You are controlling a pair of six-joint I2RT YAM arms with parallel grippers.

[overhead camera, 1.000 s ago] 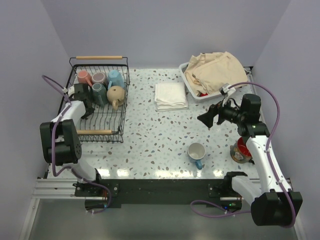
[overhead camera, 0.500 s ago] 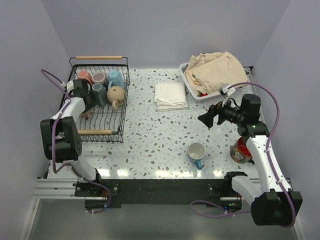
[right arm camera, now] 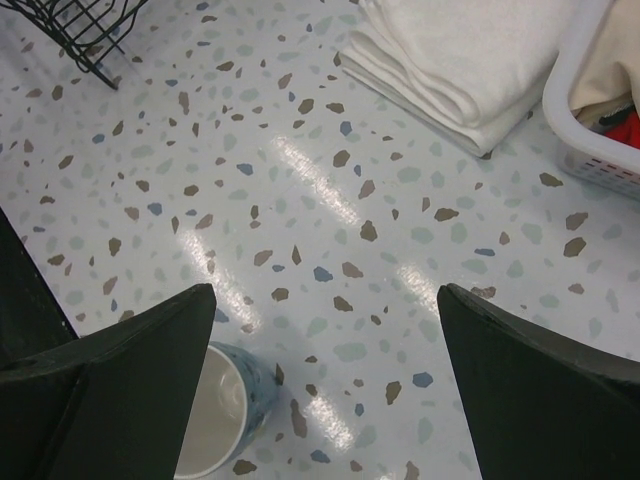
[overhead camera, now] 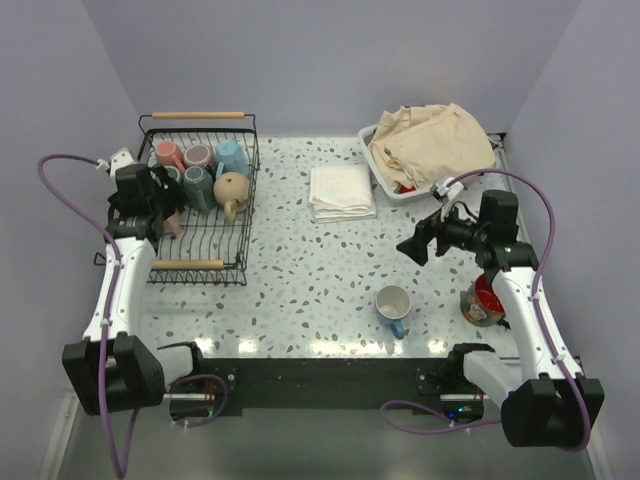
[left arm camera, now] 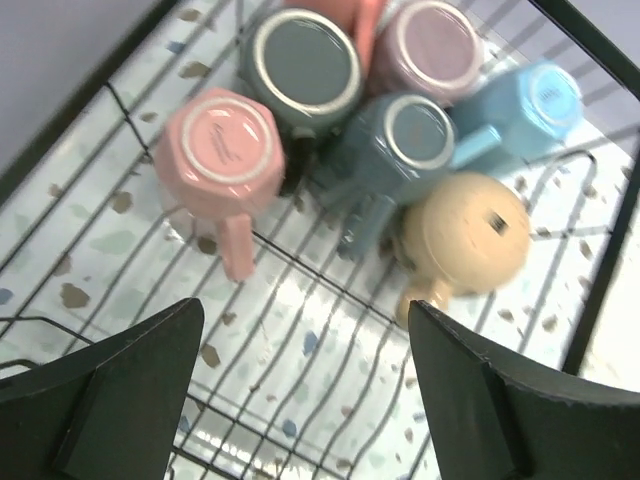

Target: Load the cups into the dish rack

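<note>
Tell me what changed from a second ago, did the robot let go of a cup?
The left gripper opened, let go of the pink mug upside down in the dish rack, and lifted back toward the left. The right gripper barely moved and stayed open. The white mug and dark mug stayed on the table.

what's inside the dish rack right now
The dish rack holds upturned mugs at its far end: pink, dark grey-teal, mauve, blue-grey, light blue, tan. Their insides are hidden; a salmon one is partly out of frame.
</note>
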